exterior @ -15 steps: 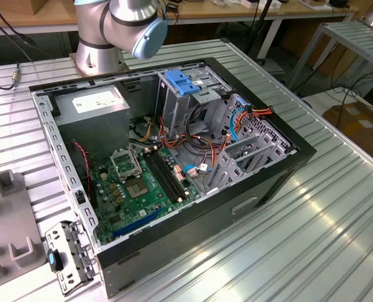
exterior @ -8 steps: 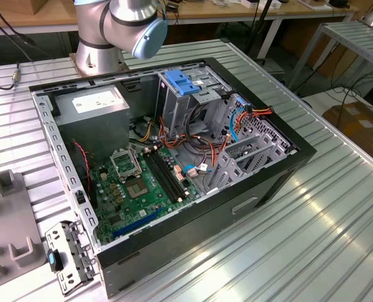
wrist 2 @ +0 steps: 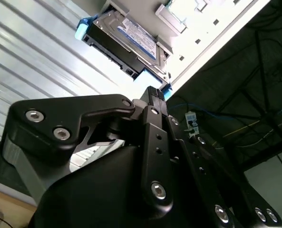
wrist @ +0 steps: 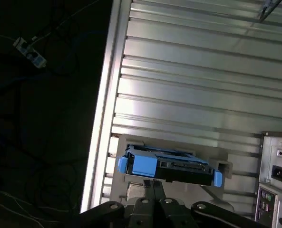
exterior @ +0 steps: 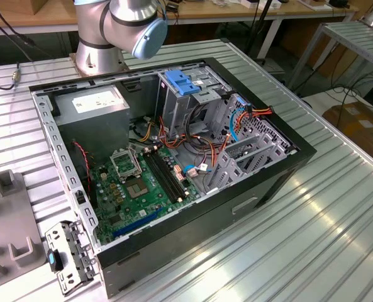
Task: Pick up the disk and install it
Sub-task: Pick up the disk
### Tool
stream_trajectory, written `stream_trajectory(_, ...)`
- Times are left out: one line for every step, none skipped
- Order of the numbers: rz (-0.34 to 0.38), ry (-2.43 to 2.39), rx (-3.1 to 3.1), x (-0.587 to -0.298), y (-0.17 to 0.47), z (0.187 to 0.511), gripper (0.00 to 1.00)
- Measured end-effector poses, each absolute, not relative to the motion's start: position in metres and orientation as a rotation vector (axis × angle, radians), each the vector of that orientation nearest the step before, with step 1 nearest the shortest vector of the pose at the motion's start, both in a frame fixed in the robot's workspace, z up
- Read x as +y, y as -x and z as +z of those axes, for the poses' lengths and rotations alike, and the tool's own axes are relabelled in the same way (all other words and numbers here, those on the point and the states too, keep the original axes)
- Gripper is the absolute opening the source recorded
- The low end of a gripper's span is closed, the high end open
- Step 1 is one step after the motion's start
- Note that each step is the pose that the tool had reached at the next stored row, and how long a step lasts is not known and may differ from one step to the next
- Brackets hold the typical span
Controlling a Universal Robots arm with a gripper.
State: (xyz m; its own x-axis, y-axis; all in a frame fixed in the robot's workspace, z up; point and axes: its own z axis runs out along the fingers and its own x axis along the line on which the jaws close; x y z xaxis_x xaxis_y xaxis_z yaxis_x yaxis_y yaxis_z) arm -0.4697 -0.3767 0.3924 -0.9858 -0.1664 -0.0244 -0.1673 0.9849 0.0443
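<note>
Claw (wrist 2: pixel 154 91): black, fingertips pressed together with nothing between them, so it holds nothing. In both wrist views the tips sit just short of the disk's near edge.
Disk (wrist 2: pixel 131 35): silver and flat, out of the case, seated in a grey holder (wrist: pixel 179 142) on the counter (wrist: pixel 202 71). Its label side shows in the second wrist view, and its dark connector edge faces the claw in the first wrist view.
Rails (wrist: pixel 143 165): blue plastic, one at each end of the disk, reaching past the holder.
Step in hand: by my reading, the approach for the pick; no part of the install looks done.
Doing it well: the tips would have to part wider than the disk's body, stand square to it, and close on the metal sides between the rails. They should avoid the blue plastic, which would likely flex, and the connector edge. A centred hold should keep the disk level as it leaves the holder.
Writing on the disk: a white-and-blue label — the print is too fine to make out.
Case (exterior: pixel 280 176): black and open, on the counter beyond the holder. Its rear panel (wrist: pixel 274 175) lies near the disk in the first wrist view.
Latch (exterior: pixel 183 83): blue and ridged, atop the grey drive bay in the exterior view.
Power supply (exterior: pixel 92 104): grey box in a corner of the case, with a white sticker — its print is not legible.
</note>
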Motion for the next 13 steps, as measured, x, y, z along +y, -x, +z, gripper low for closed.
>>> stream_trajectory(0.072, 0.287, 3.107, -0.3767, 0.4697, 0.3924, 0.11)
stream_trajectory(0.073, 0.324, 3.104, -0.3767, 0.4697, 0.3924, 0.11)
stream_trajectory(0.073, 0.353, 3.102, -0.3767, 0.4697, 0.3924, 0.11)
stream_trajectory(0.073, 0.381, 3.099, -0.3767, 0.4697, 0.3923, 0.11)
stream_trajectory(0.074, 0.409, 3.095, -0.3767, 0.4697, 0.3923, 0.11)
stream_trajectory(0.074, 0.458, 3.089, -0.3767, 0.4697, 0.3923, 0.11)
stream_trajectory(0.074, 0.485, 3.085, -0.3767, 0.4697, 0.3922, 0.11)
stream_trajectory(0.075, 0.537, 3.078, -0.3767, 0.4697, 0.3922, 0.11)
stream_trajectory(0.075, 0.571, 3.072, -0.3767, 0.4697, 0.3922, 0.11)
stream_trajectory(0.075, 0.598, 3.067, -0.3767, 0.4697, 0.3922, 0.11)
stream_trajectory(0.076, 0.643, 3.059, -0.3767, 0.4697, 0.3921, 0.11)
stream_trajectory(0.076, 0.671, 3.054, -0.3767, 0.4697, 0.3921, 0.11)
stream_trajectory(0.076, 0.699, 3.048, -0.3767, 0.4697, 0.3921, 0.11)
